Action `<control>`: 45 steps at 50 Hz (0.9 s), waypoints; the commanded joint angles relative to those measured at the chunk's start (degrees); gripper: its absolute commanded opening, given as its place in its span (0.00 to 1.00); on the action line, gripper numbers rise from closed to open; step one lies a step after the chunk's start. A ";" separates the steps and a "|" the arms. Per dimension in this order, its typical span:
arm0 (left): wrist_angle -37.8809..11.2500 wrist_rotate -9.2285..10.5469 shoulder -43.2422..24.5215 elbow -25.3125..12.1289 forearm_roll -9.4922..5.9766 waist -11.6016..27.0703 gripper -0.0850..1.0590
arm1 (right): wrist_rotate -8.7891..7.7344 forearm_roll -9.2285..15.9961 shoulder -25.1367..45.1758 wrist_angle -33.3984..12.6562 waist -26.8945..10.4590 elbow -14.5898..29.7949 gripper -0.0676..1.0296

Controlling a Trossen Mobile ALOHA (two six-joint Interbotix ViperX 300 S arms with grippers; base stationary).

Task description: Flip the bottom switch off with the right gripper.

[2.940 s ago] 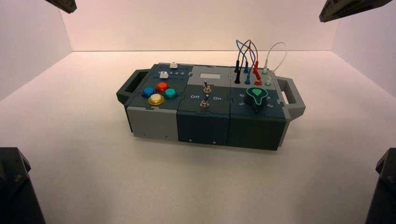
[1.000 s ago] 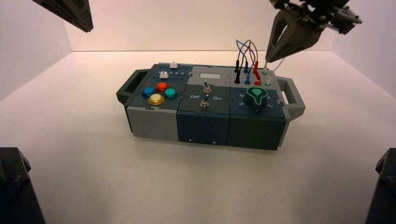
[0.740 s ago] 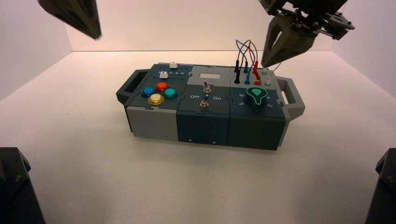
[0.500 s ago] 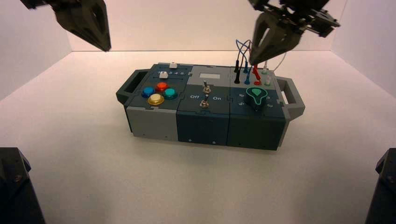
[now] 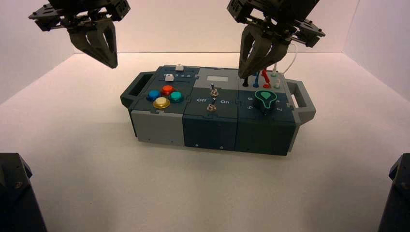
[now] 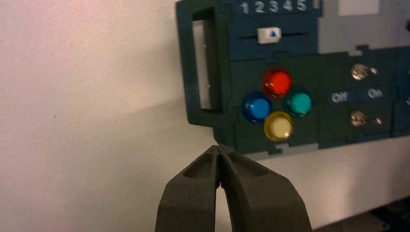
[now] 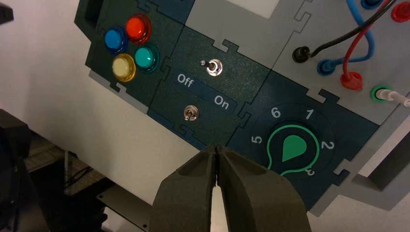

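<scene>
High view is showing the right pincer, tips pressed together, hovering above the box, with the bottom switch looking untouched.

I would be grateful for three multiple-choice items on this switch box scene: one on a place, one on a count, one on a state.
1. Where does the right tool hang?
A. above the box's wire end
B. over the coloured buttons
C. on the table beside the box

2. How many round coloured buttons are clustered on the box?
A. two
B. four
C. six

3. How do the left tool's fingers stand?
A. wide apart
B. clamped on a wire
C. tips together, holding nothing

Answers:
1 A, it hovers by the wires.
2 B, blue, red, green, yellow.
3 C, the left wrist view shows the tips meeting.
</scene>
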State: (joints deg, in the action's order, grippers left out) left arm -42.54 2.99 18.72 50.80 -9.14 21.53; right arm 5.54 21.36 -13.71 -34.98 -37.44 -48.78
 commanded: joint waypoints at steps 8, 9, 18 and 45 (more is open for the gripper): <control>2.72 0.53 -8.09 -5.45 0.00 -2.72 0.05 | 3.16 0.00 0.35 -0.09 -0.26 1.67 0.04; 3.08 0.62 -8.79 -5.71 -0.09 -2.72 0.05 | 3.43 -0.09 0.26 -0.09 -0.26 1.67 0.04; 6.24 1.32 -15.12 -6.42 -0.26 -2.72 0.05 | 4.75 -0.79 0.09 -0.09 -0.26 1.23 0.04; 11.51 2.81 -21.88 -7.56 -0.44 -1.93 0.05 | 9.58 -4.83 0.88 -1.49 -0.26 1.49 0.04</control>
State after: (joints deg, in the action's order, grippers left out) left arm -31.03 5.01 -3.78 44.03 -9.40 18.46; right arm 14.68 16.88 -12.48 -36.30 -37.53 -48.60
